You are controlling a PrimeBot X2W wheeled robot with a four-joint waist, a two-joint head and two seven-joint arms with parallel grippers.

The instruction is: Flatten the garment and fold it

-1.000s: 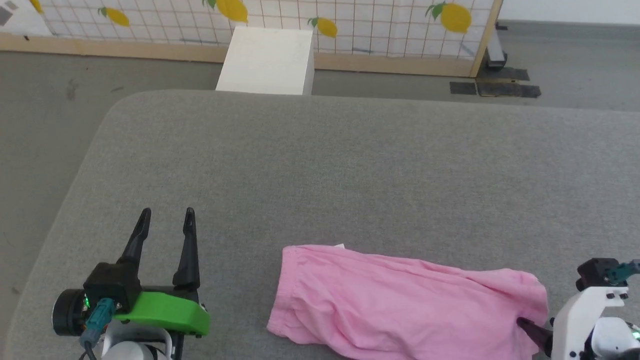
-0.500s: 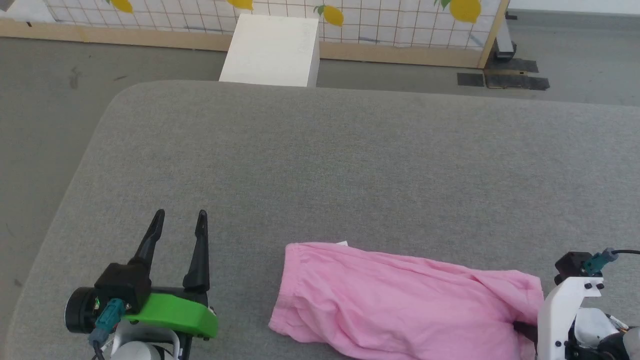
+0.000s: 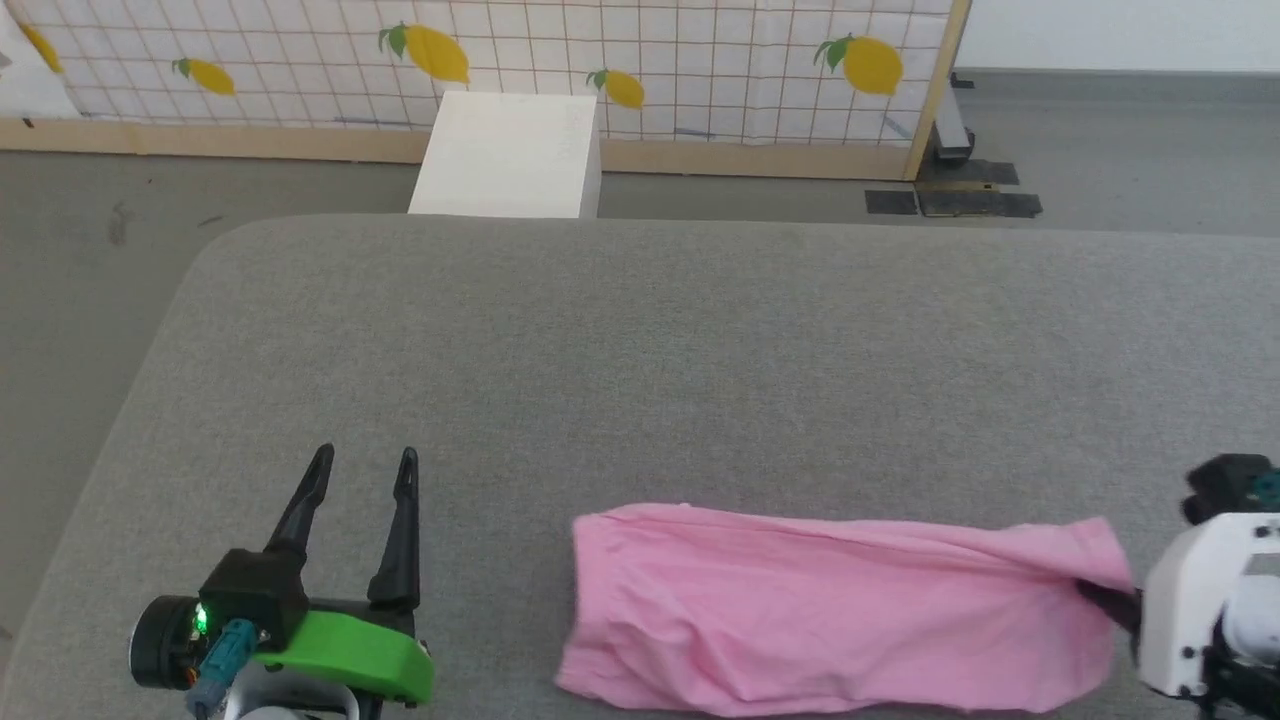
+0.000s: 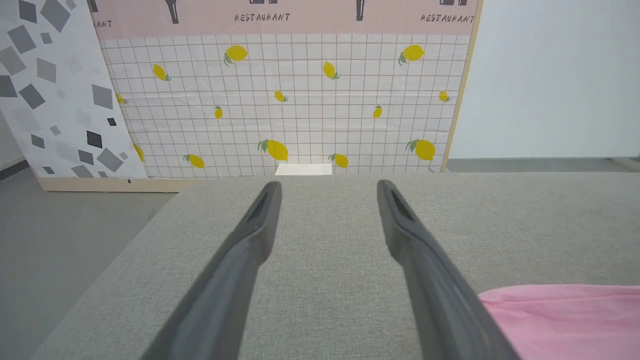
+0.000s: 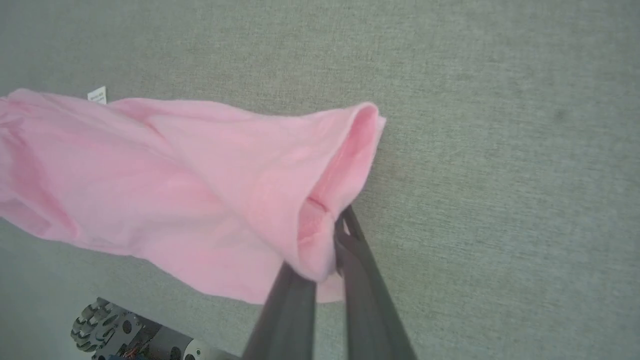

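The light pink garment (image 3: 830, 610) lies stretched left to right on the grey padded table (image 3: 640, 350), near its front edge. Its right end is lifted slightly, with my right gripper (image 3: 1100, 598) shut on the cloth there. In the right wrist view the fingers (image 5: 360, 260) pinch the garment's open hem (image 5: 320, 240), and the garment (image 5: 175, 190) trails off to the left with a small white label (image 5: 97, 94) at its far edge. My left gripper (image 3: 362, 462) stands open over bare table, left of the garment (image 4: 565, 320), touching nothing.
A white box (image 3: 505, 155) stands on the floor beyond the table's far edge, before a lemon-patterned panel (image 3: 600, 60). Black tape patches (image 3: 950, 200) lie on the floor at the far right. The table's left edge (image 3: 200, 270) is near my left gripper.
My right gripper has pulled the garment's right end outward and up, drawing the cloth longer and straighter. The head camera shifted. The left gripper stayed open in place.
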